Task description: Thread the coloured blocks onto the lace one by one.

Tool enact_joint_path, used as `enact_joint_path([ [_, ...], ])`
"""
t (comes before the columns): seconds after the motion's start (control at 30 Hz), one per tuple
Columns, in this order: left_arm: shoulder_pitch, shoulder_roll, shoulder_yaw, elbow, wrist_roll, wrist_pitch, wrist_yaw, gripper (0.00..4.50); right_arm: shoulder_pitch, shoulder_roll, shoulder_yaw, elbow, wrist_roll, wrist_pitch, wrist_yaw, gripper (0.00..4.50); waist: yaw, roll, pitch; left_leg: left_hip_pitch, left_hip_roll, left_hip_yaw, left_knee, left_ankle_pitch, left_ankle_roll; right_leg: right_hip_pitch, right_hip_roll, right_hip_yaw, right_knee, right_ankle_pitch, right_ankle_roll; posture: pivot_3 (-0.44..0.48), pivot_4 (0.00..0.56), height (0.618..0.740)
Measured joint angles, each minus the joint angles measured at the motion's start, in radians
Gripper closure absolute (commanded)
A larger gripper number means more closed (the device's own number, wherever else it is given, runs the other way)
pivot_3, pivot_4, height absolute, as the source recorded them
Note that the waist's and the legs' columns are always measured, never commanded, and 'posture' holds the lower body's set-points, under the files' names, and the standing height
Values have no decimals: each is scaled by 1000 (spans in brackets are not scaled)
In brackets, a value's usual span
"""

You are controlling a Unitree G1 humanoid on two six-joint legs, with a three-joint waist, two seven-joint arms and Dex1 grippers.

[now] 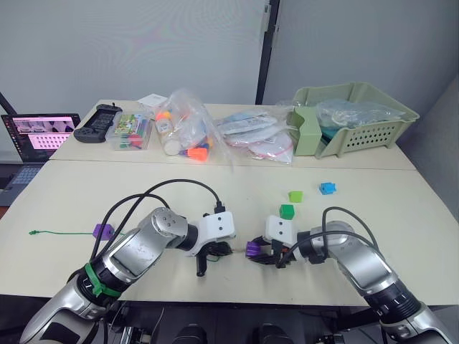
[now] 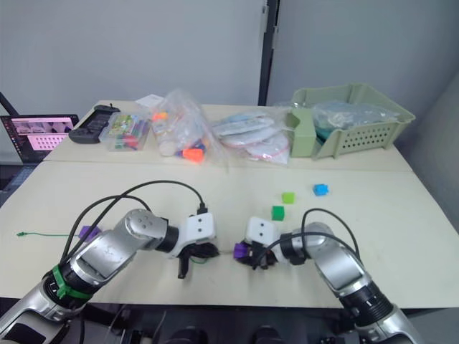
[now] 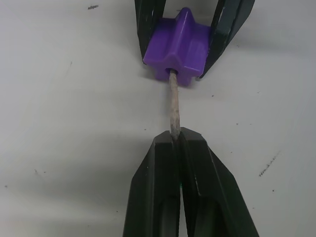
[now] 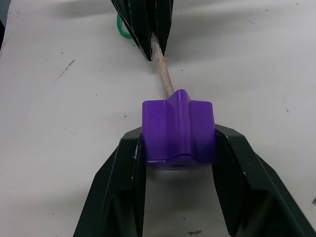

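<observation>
Left gripper (image 3: 177,140): clamped on the lace's pale tip (image 3: 174,106).
Right gripper (image 4: 178,143): closed around a purple block (image 4: 178,131), near table edge, centre.
Tip: entering the block's hole.

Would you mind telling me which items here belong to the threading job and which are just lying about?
Job:
lace
held purple block
other purple block
dark green block
light green block
blue block

Lying about:
bagged toys
basket
laptop
</observation>
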Motion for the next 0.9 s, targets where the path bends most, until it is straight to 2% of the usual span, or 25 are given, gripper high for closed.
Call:
enact_joint_path([
  [0.7, 2, -23, -31, 9, 21, -30, 18, 4500, 10, -1, 13, -36, -2, 22, -9, 3145, 0, 0, 0, 0, 0, 0, 0, 0, 0, 0, 0, 0, 0, 0, 0, 0, 150, 740],
  [0.9, 1, -61, -40, 32, 28, -41, 17, 4500, 10, 3, 25, -63, -3, 54, -15, 3145, 0, 0, 0, 0, 0, 0, 0, 0, 0, 0, 0, 0, 0, 0, 0, 0, 150, 740],
])
